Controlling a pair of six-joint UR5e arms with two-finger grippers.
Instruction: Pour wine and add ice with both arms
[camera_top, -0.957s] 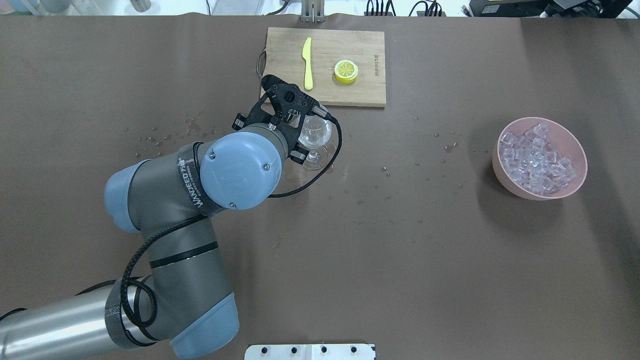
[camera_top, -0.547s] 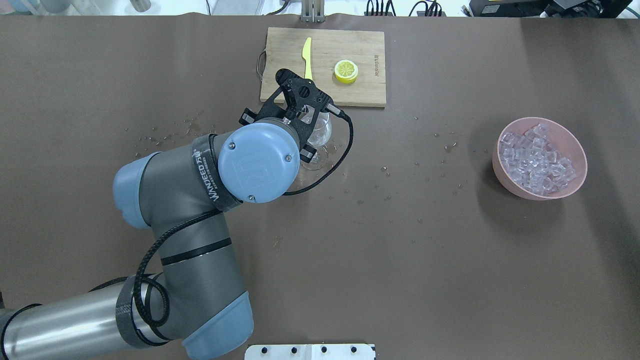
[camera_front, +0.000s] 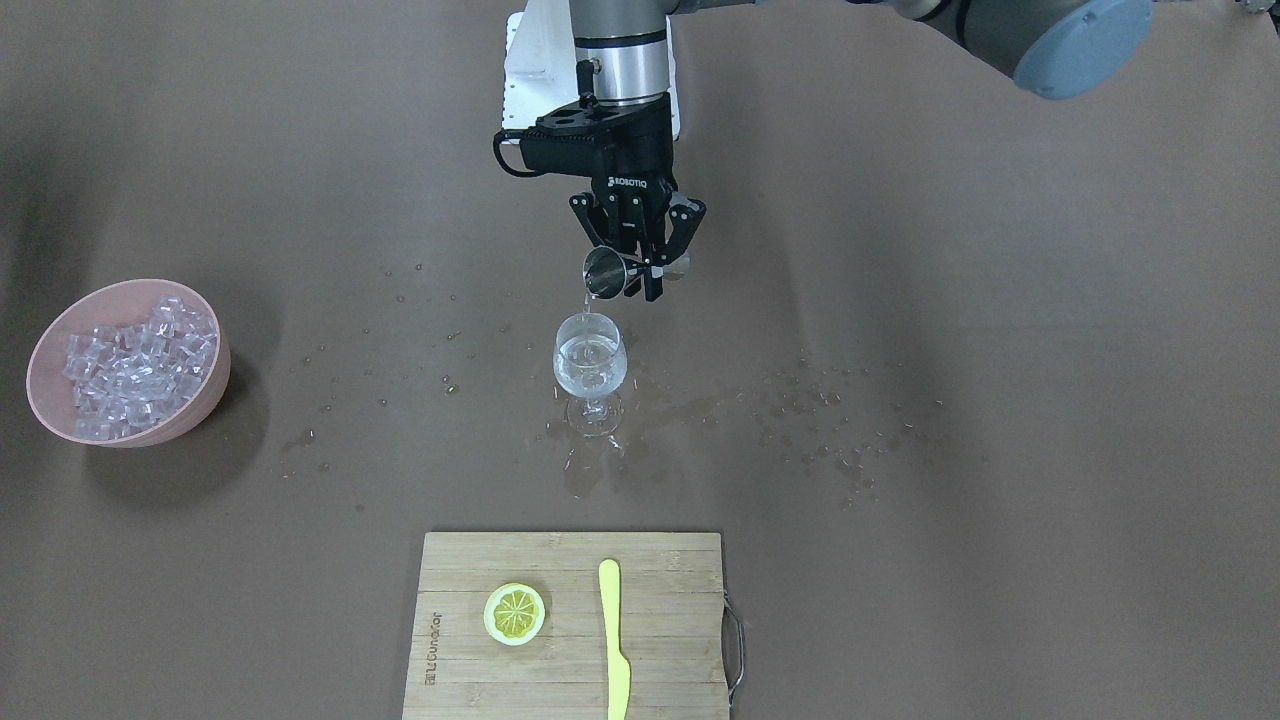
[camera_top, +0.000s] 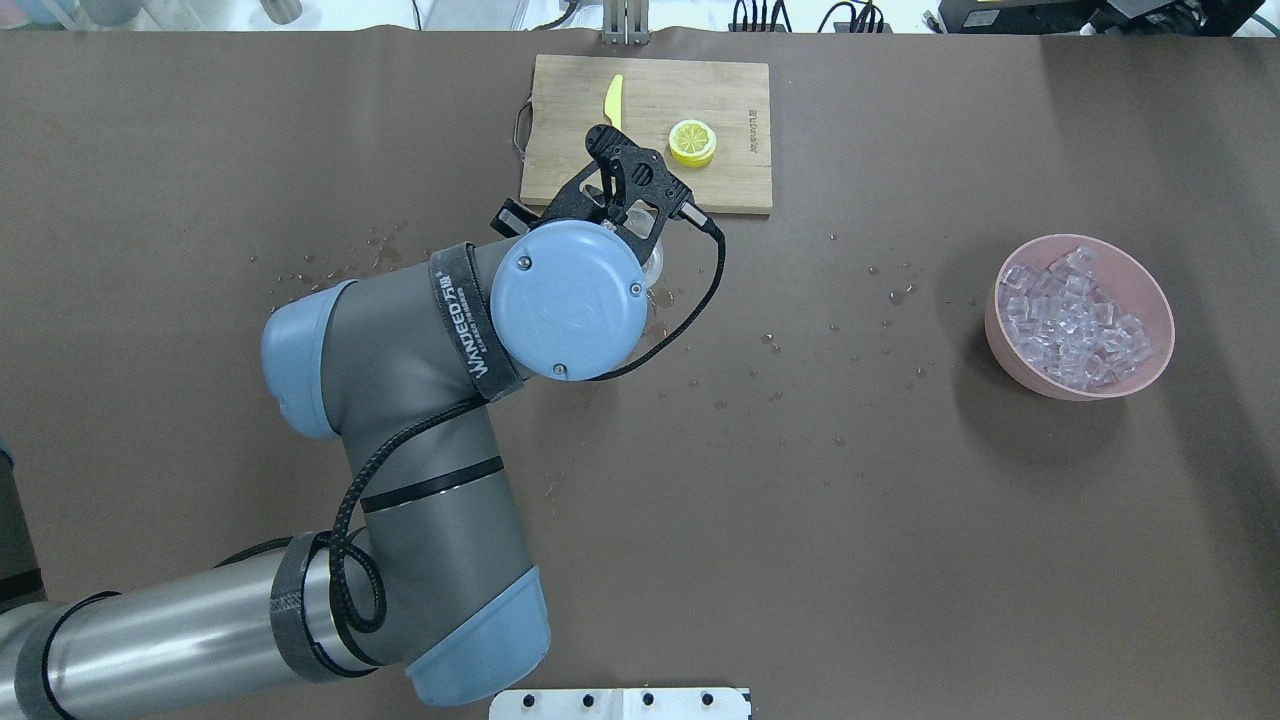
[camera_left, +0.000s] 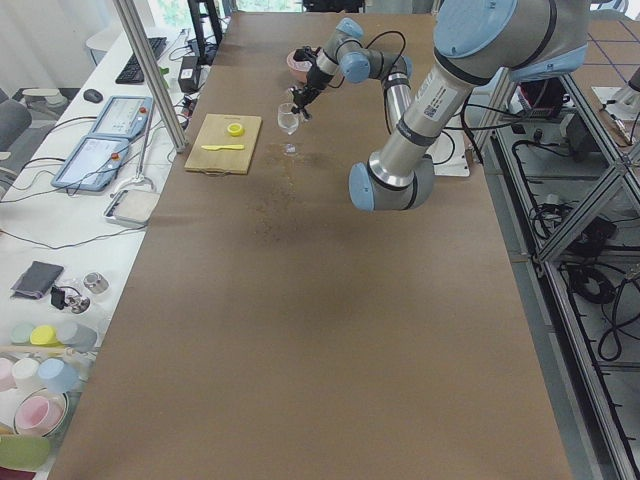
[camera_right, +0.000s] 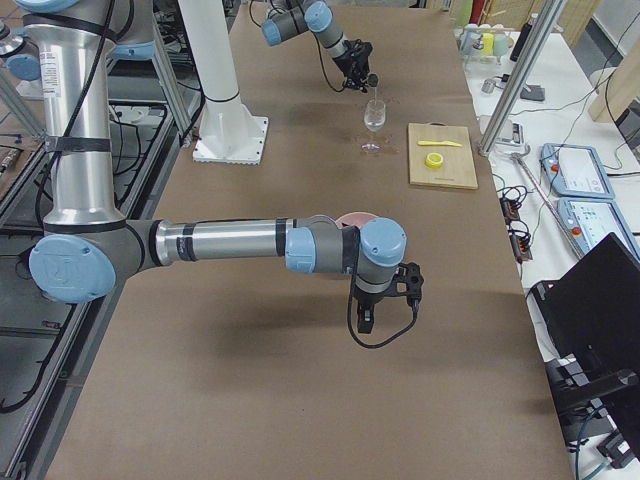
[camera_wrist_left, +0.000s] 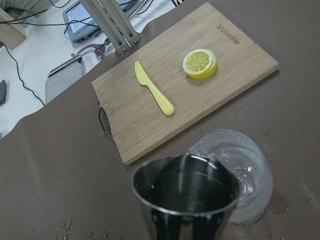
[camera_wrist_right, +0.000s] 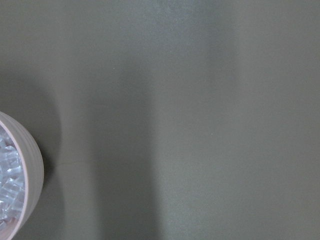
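- The left end effector (camera_front: 640, 272) hangs over the middle of the tabletop (camera_front: 1000, 500), its fingers pinching a steel jigger (camera_front: 604, 272) at the waist.
- We see the jigger tipped on its side, its mouth just above the rim of a wine glass (camera_front: 590, 400).
- A thin thread of liquid runs from the jigger's lip into the glass, and the wine (camera_front: 588, 372) lies as a small clear pool in the glass's bowl.
- The glass stands upright on the tabletop, between the robot's base and a wooden cutting board (camera_front: 670, 650).
- From the left wrist camera we look past the jigger's dark inside to the glass's rim just beyond it.
- The ice (camera_front: 130, 365) sits heaped in a pink bowl (camera_front: 205, 405), well apart from the glass on the robot's right.
- The right end effector (camera_right: 368, 318) hangs low over the tabletop near the bowl; we cannot tell whether its fingers are spread or pressed together.
- Its wrist camera shows only the bowl's edge and bare tabletop.
- A lemon slice (camera_front: 515, 613) and a yellow knife (camera_front: 613, 650) lie side by side on the board, not touching.
- Water droplets (camera_front: 830, 440) speckle the tabletop around the glass.
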